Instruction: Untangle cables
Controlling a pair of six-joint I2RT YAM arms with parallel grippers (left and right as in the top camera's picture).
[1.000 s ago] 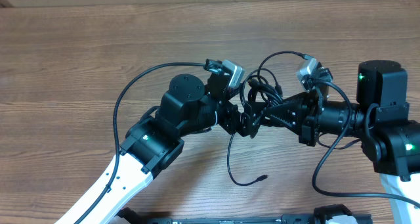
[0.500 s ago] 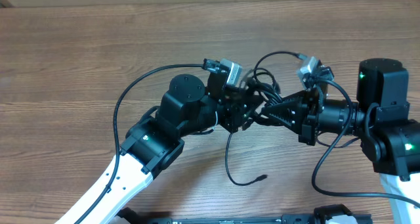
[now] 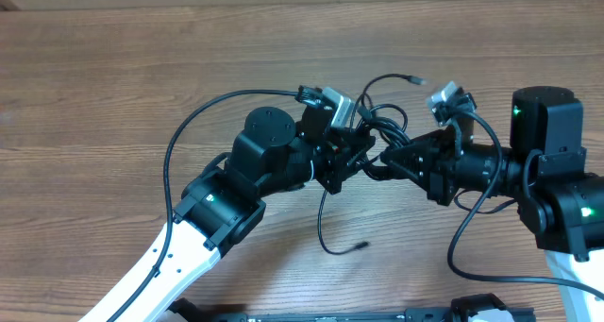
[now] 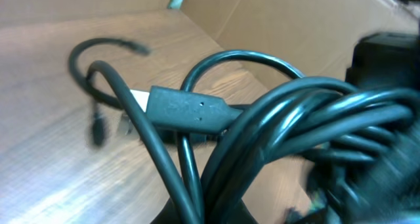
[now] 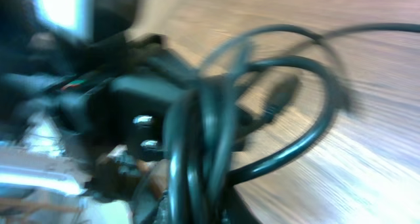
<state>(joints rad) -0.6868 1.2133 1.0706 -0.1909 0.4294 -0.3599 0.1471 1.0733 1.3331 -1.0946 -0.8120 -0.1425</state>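
The cables [image 3: 376, 126] form a black tangle held up between my two grippers at the table's middle. My left gripper [image 3: 356, 156] is shut on the bundle from the left. My right gripper [image 3: 379, 163] grips it from the right, nearly touching the left one. One strand hangs down to a small plug [image 3: 361, 245] above the wood. Another plug end [image 3: 412, 78] sticks out above the tangle. In the left wrist view the looped cables [image 4: 295, 125] and a flat plug [image 4: 187, 109] run down into my left gripper [image 4: 210, 214]. The blurred right wrist view shows cables [image 5: 197, 138] between my right gripper's [image 5: 197, 211] fingers.
The wooden table [image 3: 94, 76] stretches around both arms. A cardboard wall [image 4: 295, 20] stands at the far edge. The left arm's own thick wire [image 3: 184, 128] arcs out to the left, and the right arm's wire [image 3: 461, 242] loops below its wrist.
My left gripper has closed on the cables. The bundle has shifted slightly, the hanging strand's plug swung left in the air, and a plug end swung out above the tangle.
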